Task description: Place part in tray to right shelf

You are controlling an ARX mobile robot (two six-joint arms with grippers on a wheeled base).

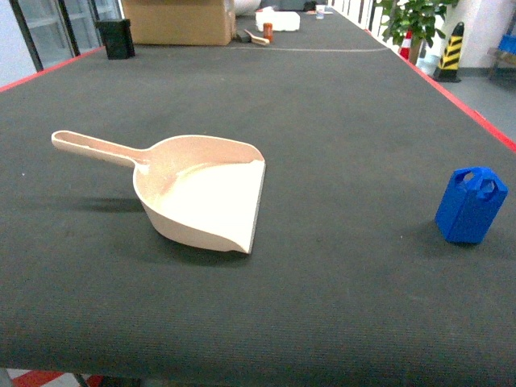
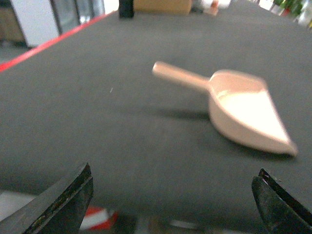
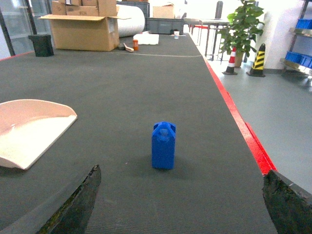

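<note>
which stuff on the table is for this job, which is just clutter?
For the job:
blue block, standing alone at the right
beige scoop, empty, at the left
both grippers, open, holding nothing

Just lying about:
cardboard box at the far end
black bin beside it
white container and small orange item
potted plant off the table

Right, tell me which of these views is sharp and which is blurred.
Head view: sharp, the scoop and blue block crisp, soft shadows beneath. Left wrist view: smeared, the scoop's edges fuzzy. Right wrist view: sharp on the block, bright glare from the far background.
</note>
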